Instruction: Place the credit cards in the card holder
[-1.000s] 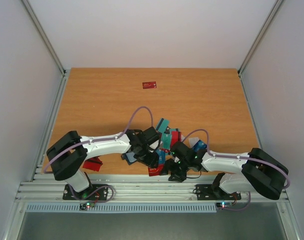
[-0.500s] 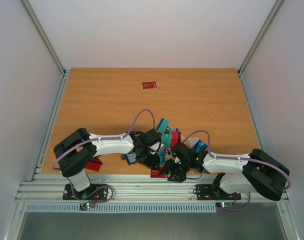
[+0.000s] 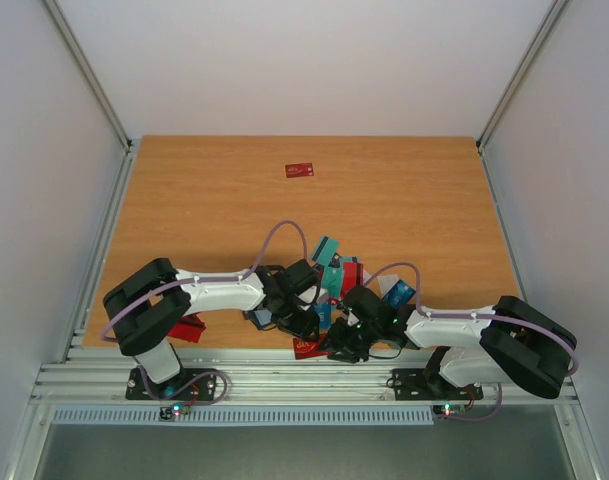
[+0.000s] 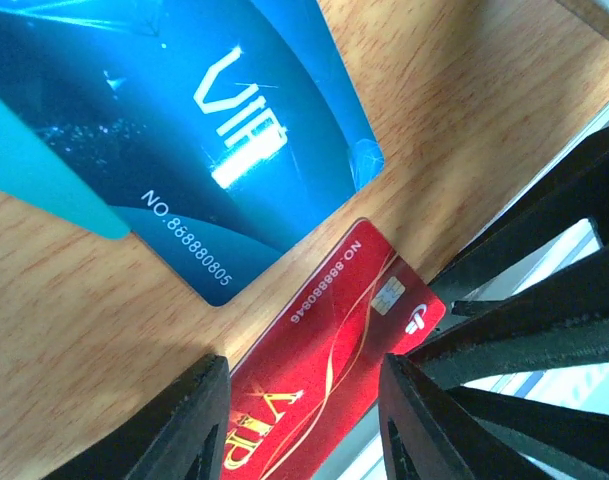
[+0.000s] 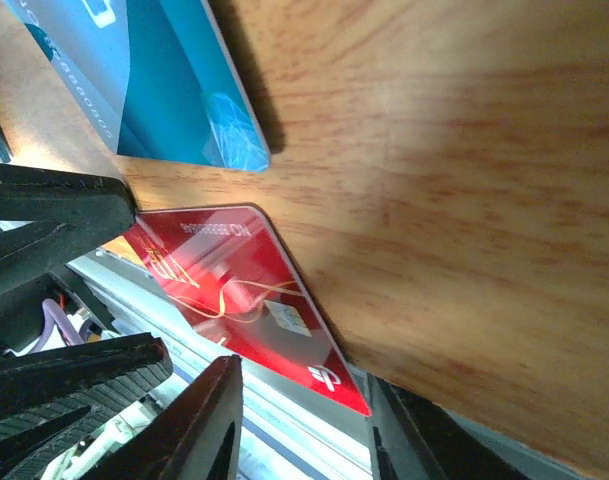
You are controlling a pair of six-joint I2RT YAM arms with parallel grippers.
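Both arms are reaching inward over the heap of credit cards (image 3: 350, 276), which is lying on the table (image 3: 214, 200) near its front edge, centre. The left end effector (image 4: 304, 372) is standing released, its fingers parted. A red card (image 4: 336, 335) is lying flat between them, on the table. That card's far end is overhanging the table's front edge, above the aluminium rail.

The right end effector (image 5: 304, 378) is also standing released with its fingers apart. The chip end of the same red card is lying in the gap. No clamping on the card is showing in either wrist view. One black fingertip of the left end effector is touching the card's corner in the right wrist view.

A blue card (image 4: 184, 120) marked VIP is lying just beside the red card, partly on top of a teal card (image 4: 34, 165). A lone red card (image 3: 299, 170) is lying well apart, toward the table's far side. Another red card (image 3: 187, 328) is lying by the left arm's base.

The card holder cannot be made out beneath the arms.
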